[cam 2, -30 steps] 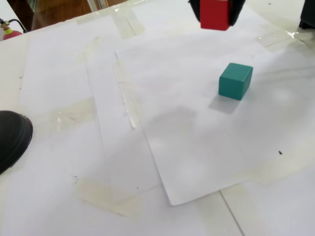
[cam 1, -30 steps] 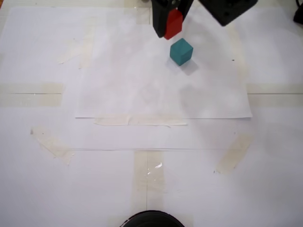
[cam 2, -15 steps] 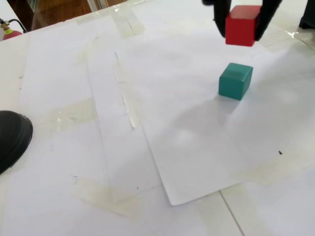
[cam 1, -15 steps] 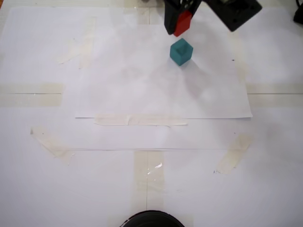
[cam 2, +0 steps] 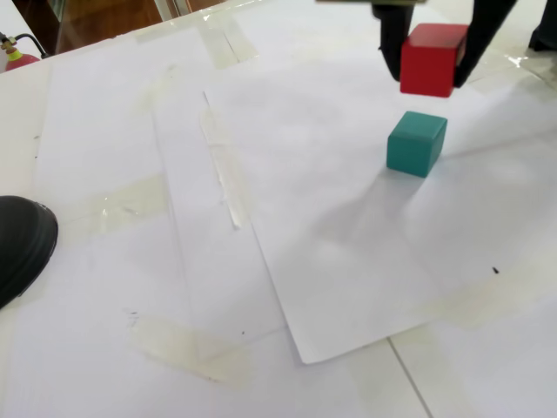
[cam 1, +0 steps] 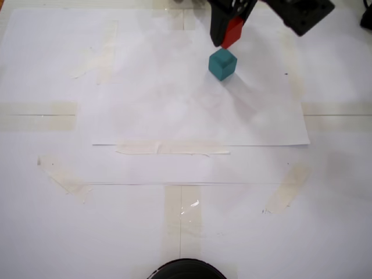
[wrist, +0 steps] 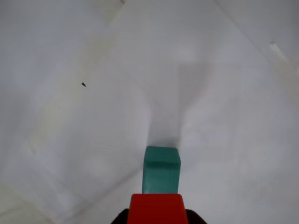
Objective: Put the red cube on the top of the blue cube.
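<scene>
Upper right of a fixed view: your gripper (cam 2: 432, 61) pinches the red cube (cam 2: 429, 59) in the air, just above the teal cube (cam 2: 417, 143) on the paper sheet (cam 2: 348, 235) — lifted, not yet stacked.

Red cube (cam 2: 430, 58) in the gripper (cam 2: 432, 63), now lower and nearer above the blue cube (cam 2: 417, 143).

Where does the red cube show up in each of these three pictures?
A fixed view: the red cube sits top centre, held in the gripper.
Wrist view: the cube is at the bottom edge.
Another fixed view: it is upper right.
Shared landmark: the blue cube, close by in each.
</scene>
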